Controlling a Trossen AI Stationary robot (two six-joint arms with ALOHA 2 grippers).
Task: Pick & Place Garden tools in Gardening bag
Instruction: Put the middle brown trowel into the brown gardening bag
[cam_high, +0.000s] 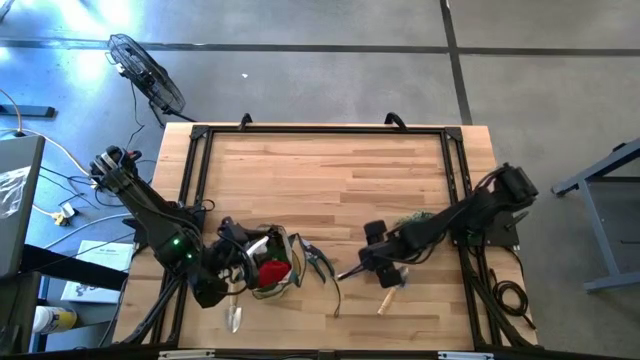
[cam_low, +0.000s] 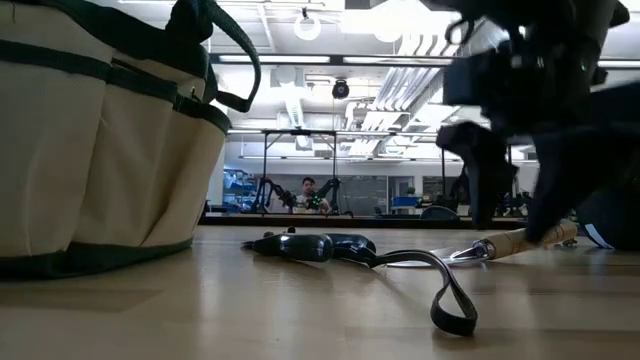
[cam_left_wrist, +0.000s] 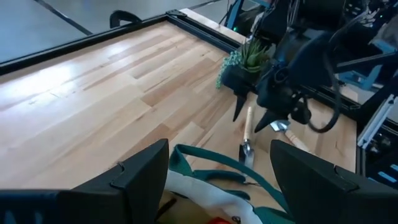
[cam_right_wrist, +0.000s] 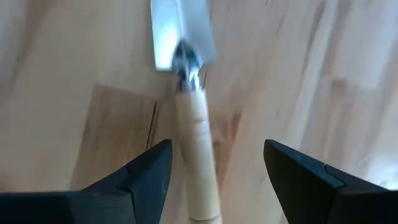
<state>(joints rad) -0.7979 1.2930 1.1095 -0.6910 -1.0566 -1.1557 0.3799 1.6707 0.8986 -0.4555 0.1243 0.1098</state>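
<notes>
The tan gardening bag (cam_high: 272, 262) with green trim stands at the front left, with a red cloth item (cam_high: 272, 270) inside it. My left gripper (cam_high: 238, 262) is open at the bag's left rim; its fingers are above the bag, apart from the green trim (cam_left_wrist: 211, 177). Dark-handled pruners (cam_high: 320, 262) lie on the table just right of the bag. My right gripper (cam_high: 385, 262) is open and points down over a wooden-handled trowel (cam_right_wrist: 196, 155). Its fingers stand on either side of the handle, apart from it. The trowel lies flat on the table (cam_low: 520, 240).
A leafy plant sprig (cam_high: 410, 220) lies behind my right gripper. Another metal trowel (cam_high: 235, 318) lies near the front edge, in front of the bag. The pruners' strap loop (cam_low: 450, 300) trails toward the front. A black frame (cam_high: 320, 130) runs around the table.
</notes>
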